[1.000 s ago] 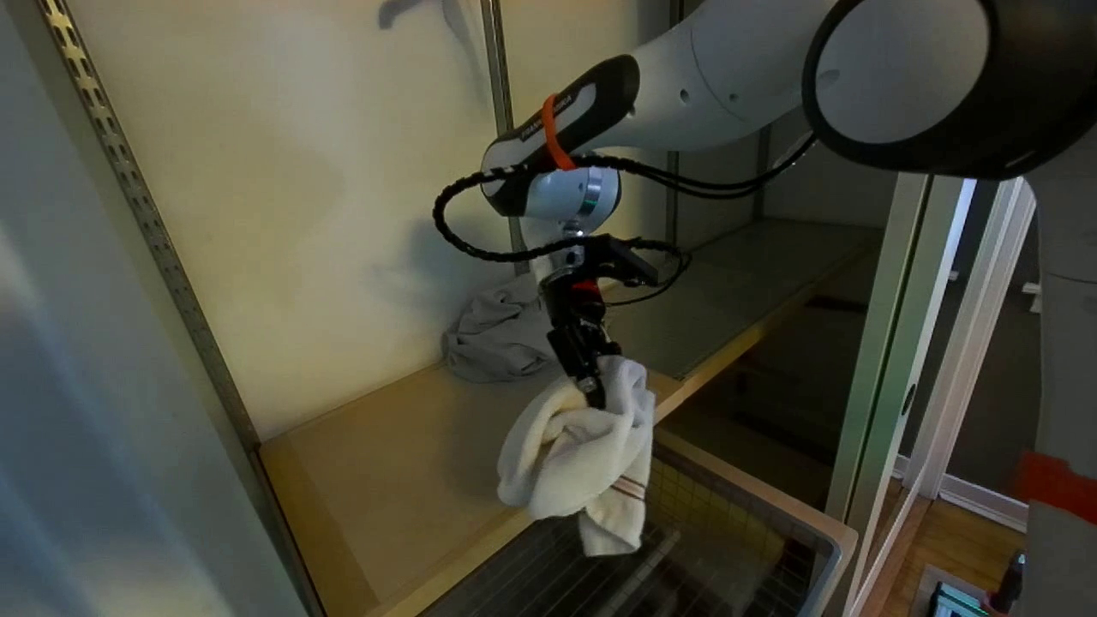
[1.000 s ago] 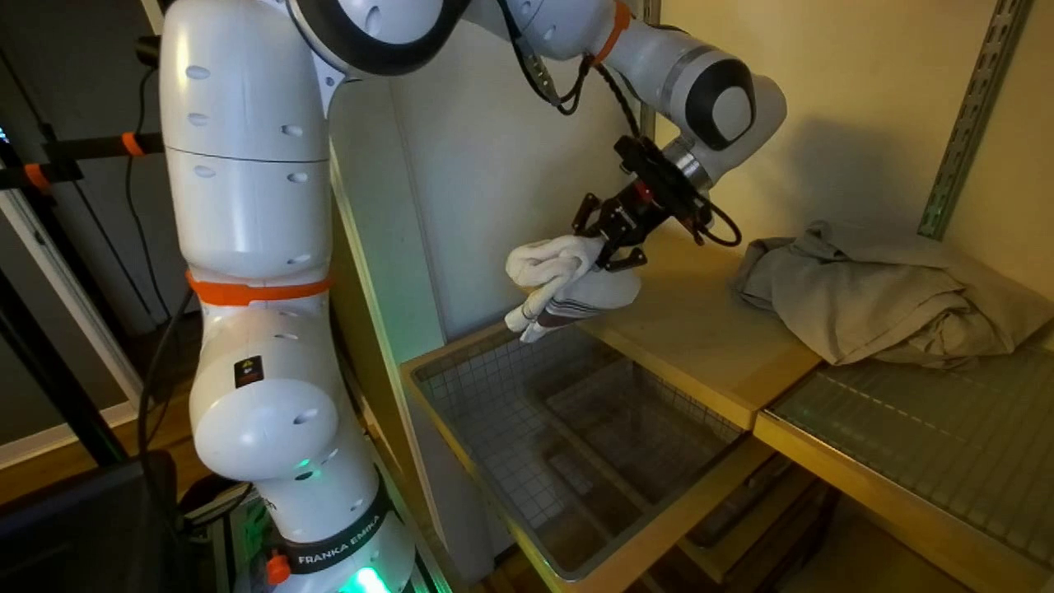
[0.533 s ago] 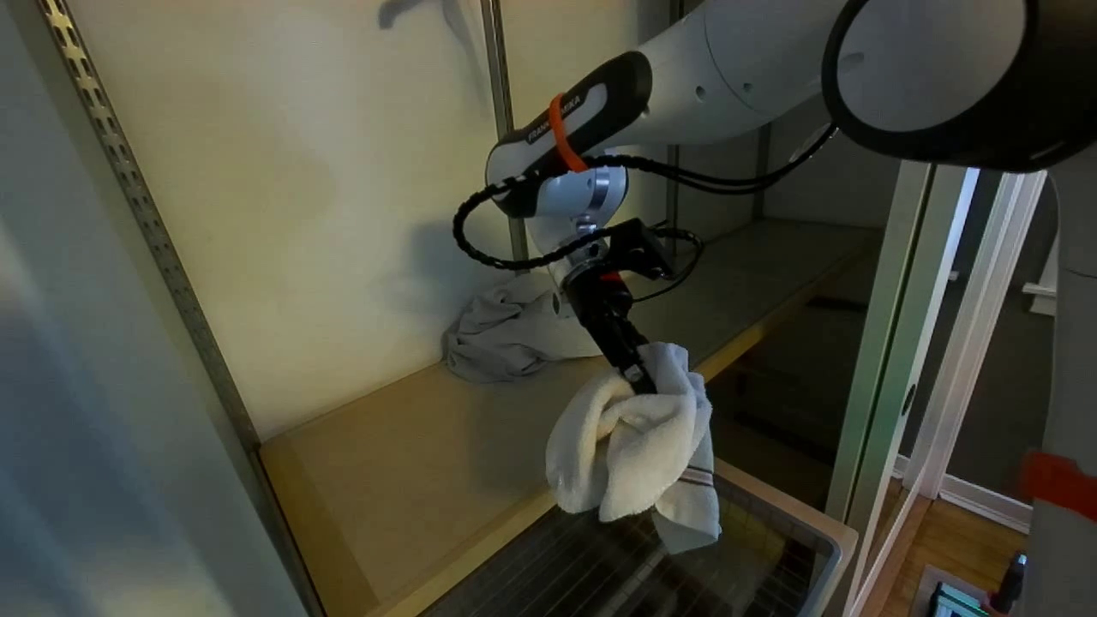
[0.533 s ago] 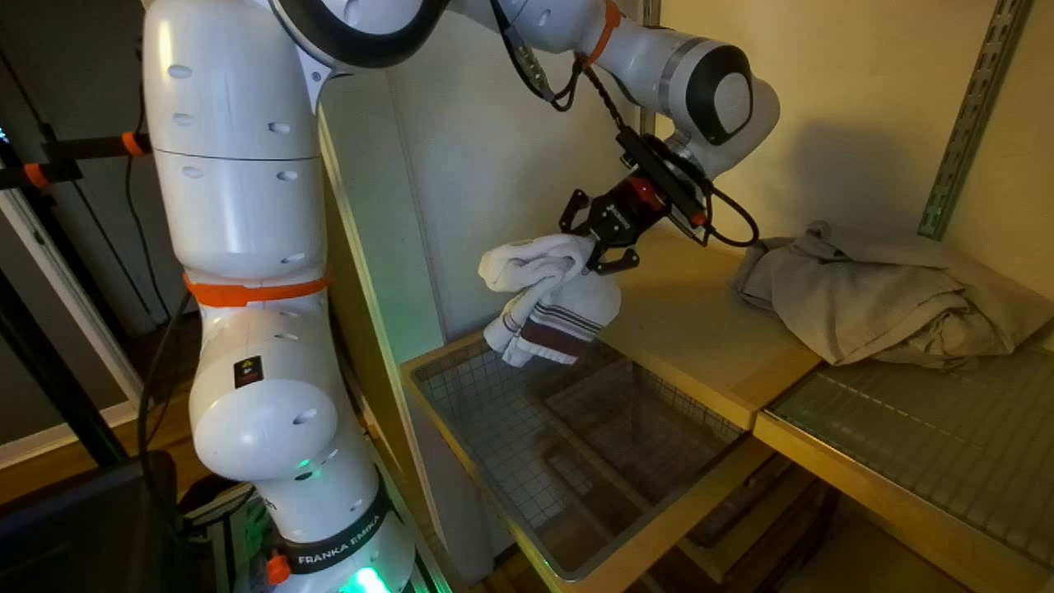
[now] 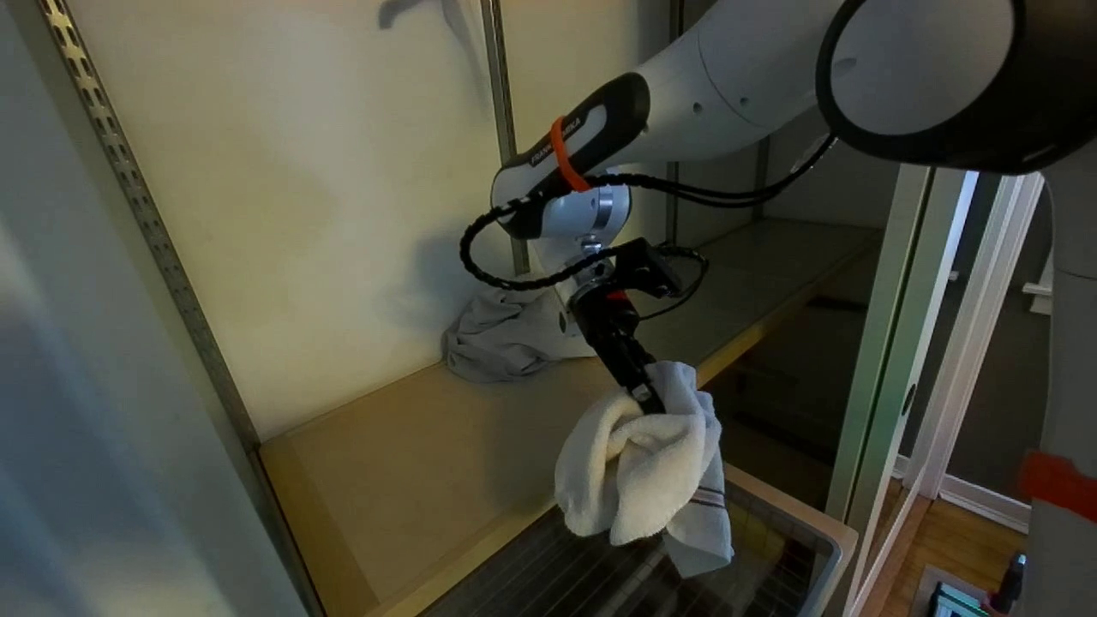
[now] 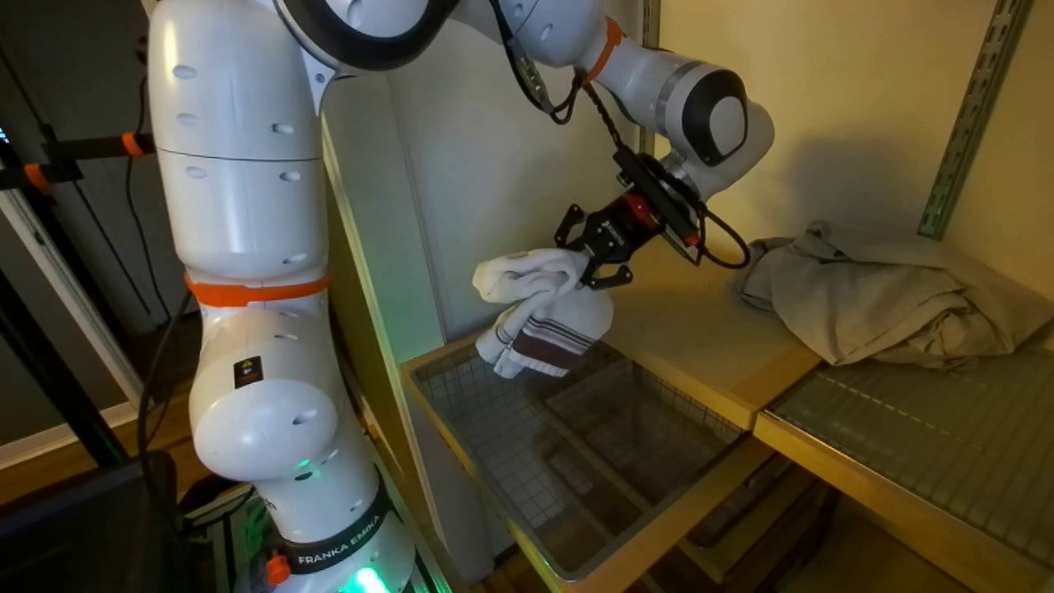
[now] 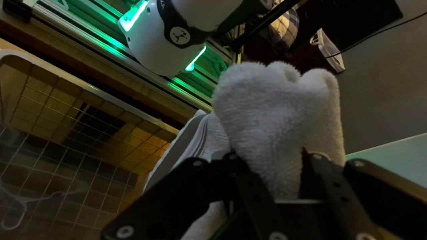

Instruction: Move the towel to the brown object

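We find the white towel (image 5: 643, 476) hanging from the gripper (image 7: 273, 163) above a wire basket (image 6: 527, 486)

Largest before us is the pale wall (image 5: 326, 214), with slotted metal rails (image 6: 974, 115) running up it. In an exterior view we see the white arm (image 6: 247, 206) rise from its base and reach across to the right, its wrist angled downward. Below the wrist lies a light-brown wooden shelf (image 5: 411, 463), and just beside it a greenish shelf (image 6: 930, 428). The wire basket, edged in wood tones, sits lower than the wooden shelf and out past its front edge.

A crumpled gray cloth (image 6: 889, 296) lies near the wall, across the place where the two shelves meet. In both exterior views we see the towel bunched in midair above the basket, its lower folds drooping loose, apart from the gray cloth.

In the wrist view we make out a pale hanger (image 7: 25, 200) by the basket's mesh; whether it lies inside or underneath, we cannot tell. The gripper has its fingers (image 7: 250, 190) clamped on the towel, one to each side of a thick fold. Smaller are the orange bands (image 6: 255, 292) around the arm, and smallest the dark stripes (image 6: 547, 350) across the towel's hanging end.
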Controlling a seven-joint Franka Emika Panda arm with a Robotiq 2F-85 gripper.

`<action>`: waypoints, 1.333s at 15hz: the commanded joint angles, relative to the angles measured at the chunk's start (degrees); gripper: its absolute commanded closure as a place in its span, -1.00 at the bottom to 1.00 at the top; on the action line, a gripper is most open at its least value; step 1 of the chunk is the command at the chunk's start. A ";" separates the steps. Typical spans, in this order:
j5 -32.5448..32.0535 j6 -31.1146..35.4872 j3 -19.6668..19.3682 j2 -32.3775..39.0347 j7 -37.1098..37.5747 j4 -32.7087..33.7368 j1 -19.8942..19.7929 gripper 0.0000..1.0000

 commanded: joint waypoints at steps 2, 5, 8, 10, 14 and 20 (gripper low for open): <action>0.25 8.45 -1.60 -2.30 -2.26 -9.49 -0.99 0.83; 1.24 18.07 -3.08 -3.80 -3.91 -15.40 -2.20 0.83; 5.37 26.54 -4.16 -4.25 -8.16 -20.32 -3.63 0.83; 7.26 30.59 -4.39 -4.38 -12.78 -23.08 -4.13 0.83; 11.29 33.90 -4.56 -5.39 -22.03 -27.25 -4.59 0.83; 8.43 40.62 -4.89 -7.10 -26.58 -30.45 -3.44 -0.17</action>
